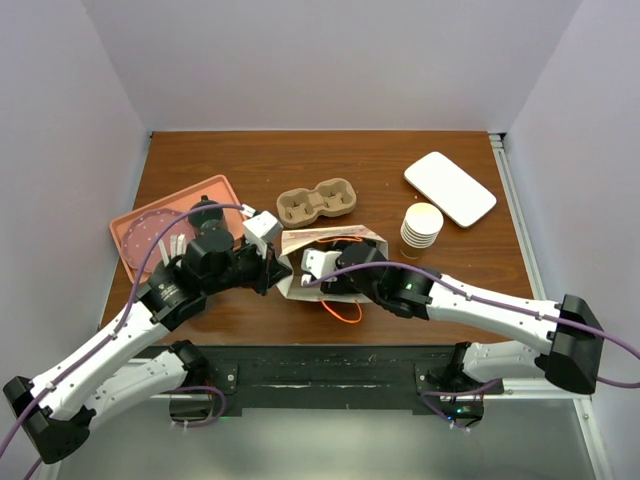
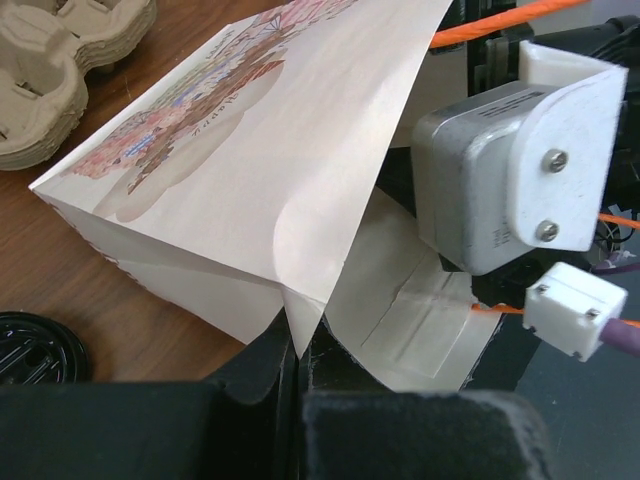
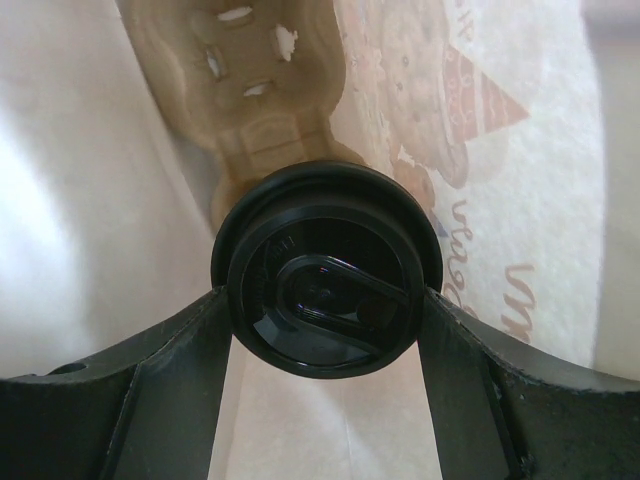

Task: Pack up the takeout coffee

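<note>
Inside the printed white paper bag, the right gripper clamped the round black plastic lid of the takeout coffee, near a tan pulp cup carrier deeper in the bag, while the left gripper pinched the bag's mouth edge.

Left arm: white, stretched far-right toward centre
Left gripper: black, pinched shut on printed white paper bag's rim
Right arm: white, stretched left
Right gripper: black fingers spread, clasping black-lidded takeout cup
</note>
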`<state>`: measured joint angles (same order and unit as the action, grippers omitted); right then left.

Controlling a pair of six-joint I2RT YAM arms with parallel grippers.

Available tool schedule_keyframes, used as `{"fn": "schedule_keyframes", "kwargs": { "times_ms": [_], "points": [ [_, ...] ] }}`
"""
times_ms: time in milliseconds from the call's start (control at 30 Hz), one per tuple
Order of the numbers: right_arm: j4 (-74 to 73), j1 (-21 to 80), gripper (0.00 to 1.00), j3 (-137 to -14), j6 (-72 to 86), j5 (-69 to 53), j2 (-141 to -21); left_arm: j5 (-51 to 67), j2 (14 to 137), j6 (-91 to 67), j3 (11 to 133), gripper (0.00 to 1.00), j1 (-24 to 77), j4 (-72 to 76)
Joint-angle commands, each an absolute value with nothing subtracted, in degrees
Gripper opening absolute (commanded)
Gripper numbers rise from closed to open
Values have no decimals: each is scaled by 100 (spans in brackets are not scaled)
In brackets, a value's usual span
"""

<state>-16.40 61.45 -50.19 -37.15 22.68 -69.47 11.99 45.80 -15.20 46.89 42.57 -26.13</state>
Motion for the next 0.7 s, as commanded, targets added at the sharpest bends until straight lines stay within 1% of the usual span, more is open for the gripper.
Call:
{"fn": "schedule_keyframes", "kwargs": {
  "times_ms": [0, 400, 667],
  "points": [
    [-1257, 6108, 24, -5054, -3850, 2469, -7145, 1292, 4430, -1310, 4685, 0, 4315, -2224],
    [-1204, 6021, 25, -4843, -3525, 2197, -7084, 1301, 4316, -1169, 4597, 0, 4307, -2206],
    [-1099, 5941, 27, -4869, -3445, 2065, -7268, 1432, 4263, -1204, 4544, 0, 4307, -2206]
  ]
}}
